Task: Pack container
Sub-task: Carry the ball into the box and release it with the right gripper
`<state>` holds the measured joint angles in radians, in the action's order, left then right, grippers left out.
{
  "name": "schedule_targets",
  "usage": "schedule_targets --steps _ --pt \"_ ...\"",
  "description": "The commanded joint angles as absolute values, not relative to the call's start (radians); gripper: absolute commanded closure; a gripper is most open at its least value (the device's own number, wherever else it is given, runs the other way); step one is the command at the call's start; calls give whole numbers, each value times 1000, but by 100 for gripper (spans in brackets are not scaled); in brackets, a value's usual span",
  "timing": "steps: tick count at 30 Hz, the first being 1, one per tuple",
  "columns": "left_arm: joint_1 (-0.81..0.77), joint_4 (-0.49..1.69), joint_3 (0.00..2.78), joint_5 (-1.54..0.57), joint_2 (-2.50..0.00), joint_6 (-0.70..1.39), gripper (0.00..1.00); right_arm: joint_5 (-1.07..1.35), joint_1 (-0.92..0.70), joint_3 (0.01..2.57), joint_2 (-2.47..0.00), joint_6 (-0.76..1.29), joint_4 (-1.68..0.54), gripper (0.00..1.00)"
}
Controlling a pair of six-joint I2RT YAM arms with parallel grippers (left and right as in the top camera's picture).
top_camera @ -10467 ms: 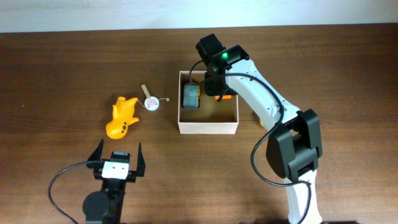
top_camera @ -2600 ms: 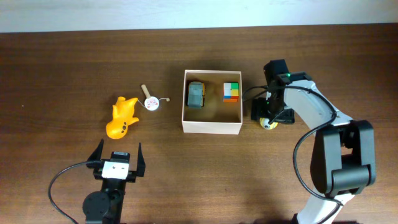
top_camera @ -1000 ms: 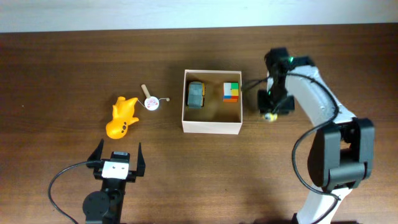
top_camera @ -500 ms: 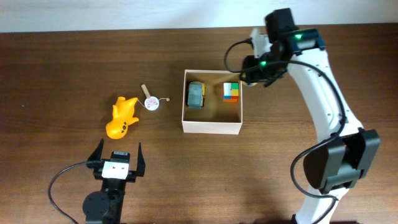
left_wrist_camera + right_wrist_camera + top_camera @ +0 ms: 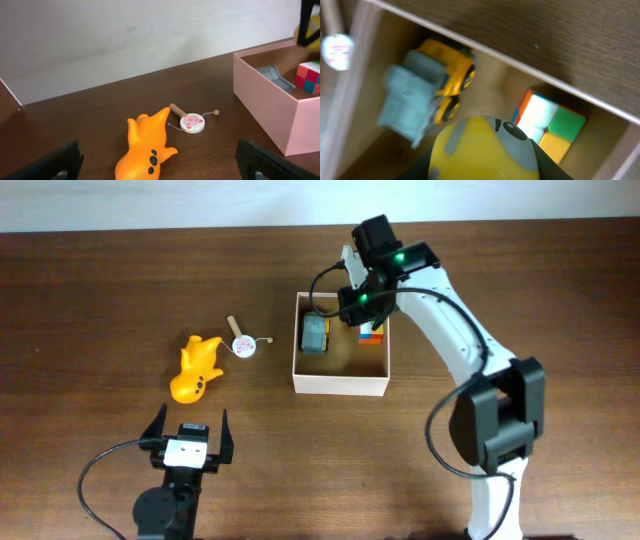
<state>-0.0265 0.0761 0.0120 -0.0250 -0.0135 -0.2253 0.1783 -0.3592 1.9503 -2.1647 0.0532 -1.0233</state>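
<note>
The container (image 5: pixel 340 386) is a white square box with a tan inside, at the table's middle. In it lie a grey and yellow toy truck (image 5: pixel 314 334) and a colour cube (image 5: pixel 373 332). My right gripper (image 5: pixel 357 302) hovers over the box's far side, shut on a yellow round toy (image 5: pixel 485 150) with grey patches and a black eye mark. The right wrist view shows the truck (image 5: pixel 427 90) and the cube (image 5: pixel 550 125) below it. My left gripper (image 5: pixel 160 172) is open near the front edge, in front of an orange toy (image 5: pixel 147 145).
The orange toy (image 5: pixel 196 368) lies left of the box. A small round white tag on a stick (image 5: pixel 243 343) lies between the orange toy and the box; it also shows in the left wrist view (image 5: pixel 192 122). A white wall borders the table's far edge.
My right gripper closed on the yellow toy right of the box, lifted it, and carried it left over the box. The left arm has not moved.
</note>
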Motion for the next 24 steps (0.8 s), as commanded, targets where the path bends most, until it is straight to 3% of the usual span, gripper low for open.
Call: schedule_targets --steps 1,10,16,24 --pt "-22 83 9 -22 -6 -241 1 142 -360 1962 -2202 63 -1008 59" --pt "-22 83 9 -22 -6 -241 1 158 -384 1962 -2235 38 -994 58" --pt "-22 83 9 -22 -6 -241 1 161 -413 1962 -2235 30 -1002 29" --pt "-22 83 9 -22 -6 -241 1 161 -418 1979 -2230 30 -1077 26"
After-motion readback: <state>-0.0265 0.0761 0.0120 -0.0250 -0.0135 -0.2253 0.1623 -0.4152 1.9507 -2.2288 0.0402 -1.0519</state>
